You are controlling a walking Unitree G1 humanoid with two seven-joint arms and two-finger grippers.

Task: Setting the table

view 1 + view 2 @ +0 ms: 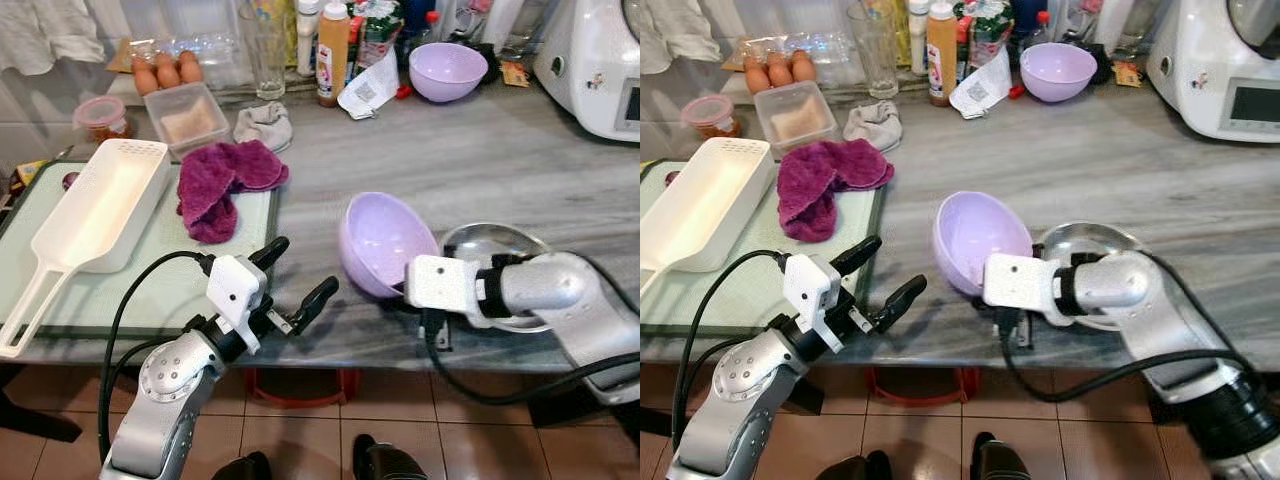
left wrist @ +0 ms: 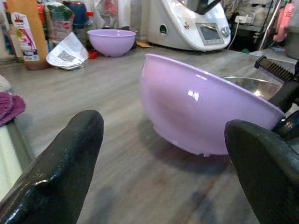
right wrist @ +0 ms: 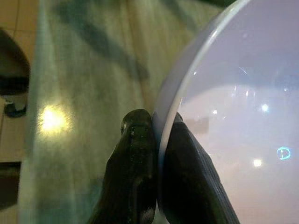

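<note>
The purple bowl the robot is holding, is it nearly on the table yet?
Not yet. The right gripper has its jaws pinched on the rim of the tilted purple bowl, beside a metal bowl on the counter. The left gripper waits open nearby. A second purple bowl stands at the back, untouched. Nothing looks set out so far.

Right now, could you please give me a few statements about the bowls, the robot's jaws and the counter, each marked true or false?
1. The right gripper has its jaws pinched on the rim of the near purple bowl. True.
2. That bowl sits flat and upright. False: it is tipped on its side, opening toward the robot's left.
3. The left gripper holds the magenta cloth. False: its jaws are open and empty, short of the bowl.
4. A second purple bowl stands at the back of the counter. True.
5. A metal bowl lies beside the tipped bowl. True.
</note>
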